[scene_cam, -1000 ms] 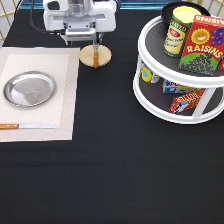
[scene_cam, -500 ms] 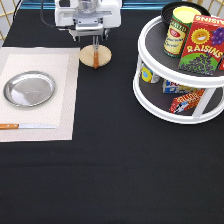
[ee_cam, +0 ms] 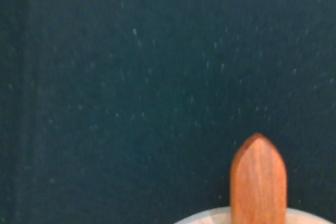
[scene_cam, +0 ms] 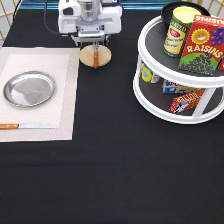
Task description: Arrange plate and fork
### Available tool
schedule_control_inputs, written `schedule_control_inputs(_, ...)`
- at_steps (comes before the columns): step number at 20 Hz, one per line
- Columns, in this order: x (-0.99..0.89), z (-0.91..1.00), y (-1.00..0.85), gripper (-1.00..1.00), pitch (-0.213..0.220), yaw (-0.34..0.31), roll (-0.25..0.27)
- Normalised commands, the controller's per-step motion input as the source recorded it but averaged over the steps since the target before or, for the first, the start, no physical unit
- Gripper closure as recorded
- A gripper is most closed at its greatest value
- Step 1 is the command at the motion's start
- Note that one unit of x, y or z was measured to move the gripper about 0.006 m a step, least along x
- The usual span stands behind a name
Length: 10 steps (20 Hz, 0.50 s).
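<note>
The silver plate (scene_cam: 29,89) lies on the white placemat (scene_cam: 64,65) at the exterior view's left. The fork (scene_cam: 96,59) shows only its brown wooden handle, which points down over the round wooden disc (scene_cam: 103,56) at the top centre. Its tines are hidden under the hand. My gripper (scene_cam: 95,47) hangs directly over the disc with its fingers open. In the wrist view the handle's tip (ee_cam: 258,175) juts out past the disc's rim (ee_cam: 202,217) over the black cloth.
A wooden-handled knife (scene_cam: 27,126) lies on the placemat below the plate. A white two-tier turntable (scene_cam: 150,95) at the right carries a raisins box (scene_cam: 202,45), a can (scene_cam: 175,30) and small packets. Black cloth covers the table.
The arm has shifted slightly to the exterior view's right over the wooden disc. The plate, knife and turntable have not moved.
</note>
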Motion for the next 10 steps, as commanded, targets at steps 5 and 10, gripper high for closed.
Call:
schedule_control_inputs(5,-0.10,-0.33,0.00,-1.00,-0.017,0.046,0.000)
schedule_control_inputs(10,-0.03,-0.26,0.03,-1.00,-0.030,0.048,-0.001)
